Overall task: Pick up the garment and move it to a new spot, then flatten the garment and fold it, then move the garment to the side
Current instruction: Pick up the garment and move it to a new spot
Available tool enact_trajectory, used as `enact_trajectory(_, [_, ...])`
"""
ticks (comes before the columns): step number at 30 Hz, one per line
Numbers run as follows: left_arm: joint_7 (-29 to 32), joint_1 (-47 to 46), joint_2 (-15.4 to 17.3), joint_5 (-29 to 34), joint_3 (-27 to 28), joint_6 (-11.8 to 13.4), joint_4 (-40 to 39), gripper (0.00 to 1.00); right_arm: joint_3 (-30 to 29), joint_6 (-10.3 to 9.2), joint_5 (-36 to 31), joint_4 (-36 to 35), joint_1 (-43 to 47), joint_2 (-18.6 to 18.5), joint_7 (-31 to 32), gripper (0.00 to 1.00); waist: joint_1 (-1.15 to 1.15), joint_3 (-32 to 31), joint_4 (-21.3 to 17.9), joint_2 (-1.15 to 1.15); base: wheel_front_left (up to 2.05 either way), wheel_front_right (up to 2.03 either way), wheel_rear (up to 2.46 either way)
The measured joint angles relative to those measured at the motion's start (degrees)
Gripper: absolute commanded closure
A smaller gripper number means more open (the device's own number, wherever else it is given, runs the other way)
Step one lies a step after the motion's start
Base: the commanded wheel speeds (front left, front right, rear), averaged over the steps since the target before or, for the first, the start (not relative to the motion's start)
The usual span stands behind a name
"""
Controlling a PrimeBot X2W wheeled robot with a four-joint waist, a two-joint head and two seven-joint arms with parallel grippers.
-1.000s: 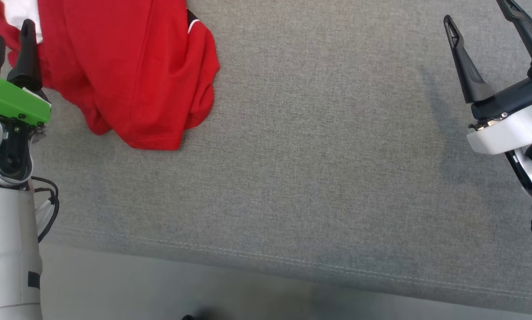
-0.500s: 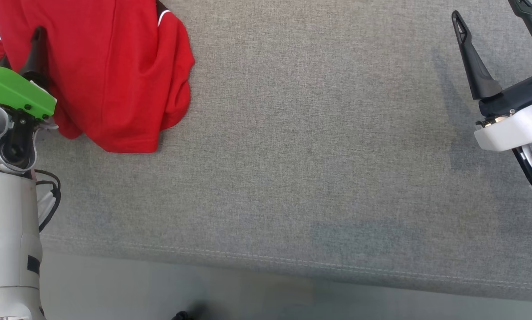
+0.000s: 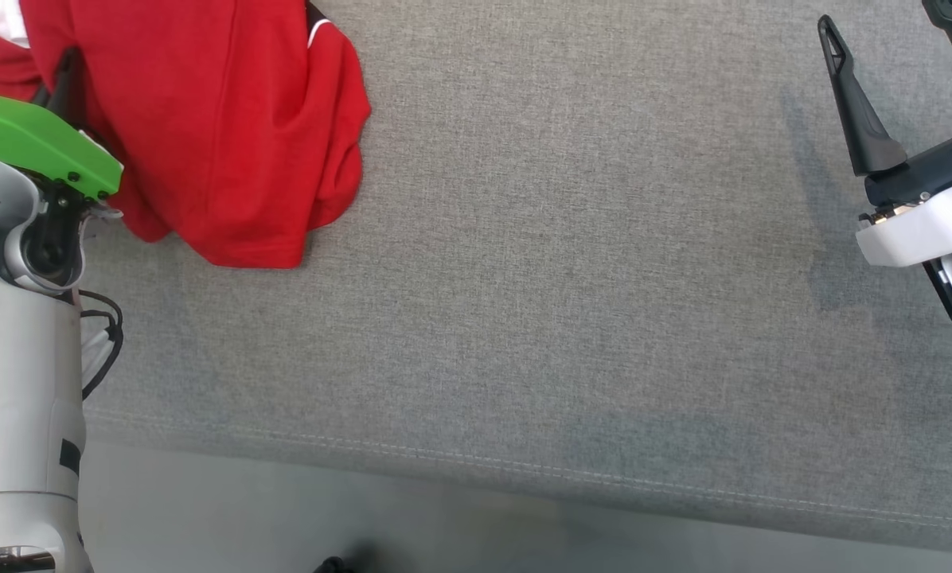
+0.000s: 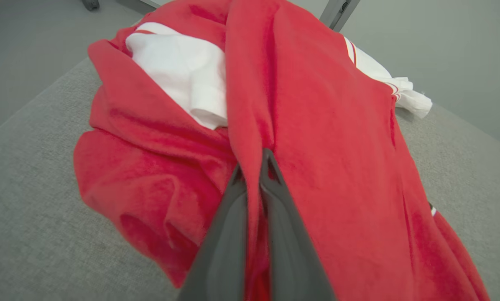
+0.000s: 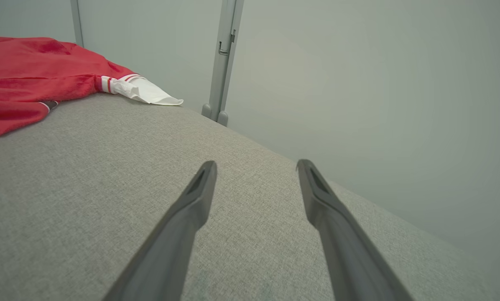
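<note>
The garment [image 3: 221,135] is red with white parts and lies bunched at the upper left of the grey table [image 3: 571,286]. My left gripper [image 3: 60,76], under its green cover, reaches into the cloth's left edge. In the left wrist view my left gripper [image 4: 253,167] is shut on a raised fold of the garment [image 4: 325,138]. At the upper right my right gripper [image 3: 894,36] hovers open over bare table, far from the cloth. The right wrist view shows the right gripper [image 5: 256,167] empty, with the garment [image 5: 32,88] far off at the upper left.
The table's stitched front edge [image 3: 524,469] runs across the bottom, with pale floor [image 3: 364,525] below it. A grey metal post [image 5: 223,62] stands beyond the table's far edge. A white cuff [image 5: 145,93] of the garment lies near that edge.
My left gripper has shut on the red cloth; a second ago its fingers stood apart at the garment's edge. The head camera has shifted slightly. The right gripper stays open.
</note>
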Motion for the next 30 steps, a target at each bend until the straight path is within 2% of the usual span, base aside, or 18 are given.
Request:
enact_trajectory(20, [-5.0,-0.1,0.0,0.4,-5.9,0.0,0.5,1.00,-1.4,-1.76,1.1,2.4,3.7,0.4,-1.6,0.00,0.00,-4.9,2.5,0.00,0.00,0.00,0.00])
enact_trajectory(30, [-6.8,5.5,-0.5,0.5,-8.0,0.0,1.5,1.00,-1.7,-2.29,1.6,3.1,6.4,1.0,-2.1,0.00,0.00,-8.6,3.9,0.00,0.00,0.00,0.00])
